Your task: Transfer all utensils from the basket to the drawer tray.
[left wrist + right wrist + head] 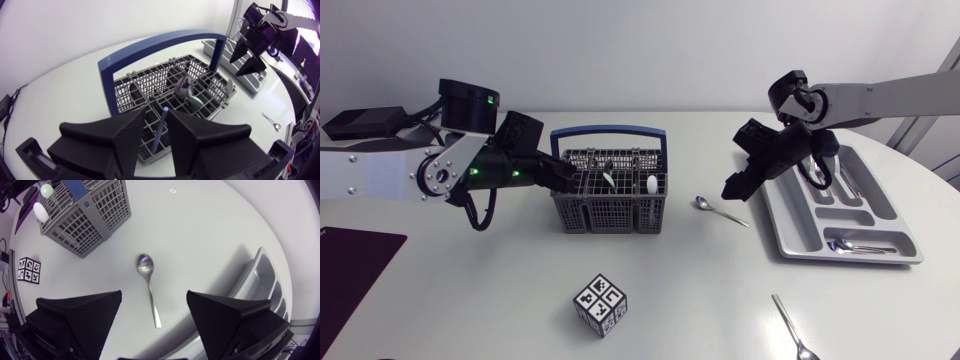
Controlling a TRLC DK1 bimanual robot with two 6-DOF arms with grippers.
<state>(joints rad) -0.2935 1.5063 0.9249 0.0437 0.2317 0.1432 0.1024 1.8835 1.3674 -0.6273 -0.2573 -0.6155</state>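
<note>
Left gripper (156, 119): over the basket's near-left corner, fingers a little apart. A blue stick (160, 131) stands up between them. I cannot see both fingers touching it, so I read the gripper as not closed on it.
Basket (610, 212): grey wire, mid-table, with a blue hoop (608, 131) arching over it.
In the way, left: the hoop crosses just ahead of the left gripper, and wire dividers close round the blue stick.
Basket contents: a white knob (650, 184) at the right end and a green piece (605, 180) near the middle. From the left wrist a greyish-purple and green item (187, 91) lies tilted in a far cell.
Right gripper (154, 297): fingers spread wide, holding nothing, hanging above the table between the basket and the tray.
Spoon (148, 287): flat on the table under the right gripper's gap, bowl toward the basket, touched by neither finger.
Tray (790, 225): grey with compartments, at the table's right. Its rim is just beside the right gripper. Some cutlery (850, 246) lies in the near compartment.
Second spoon (792, 330): on the table near the front edge, well apart from the tray and basket.
Cube (600, 305): black-and-white patterned, in front of the basket, apart from it.
Mat (350, 272): dark, at the table's front left.
</note>
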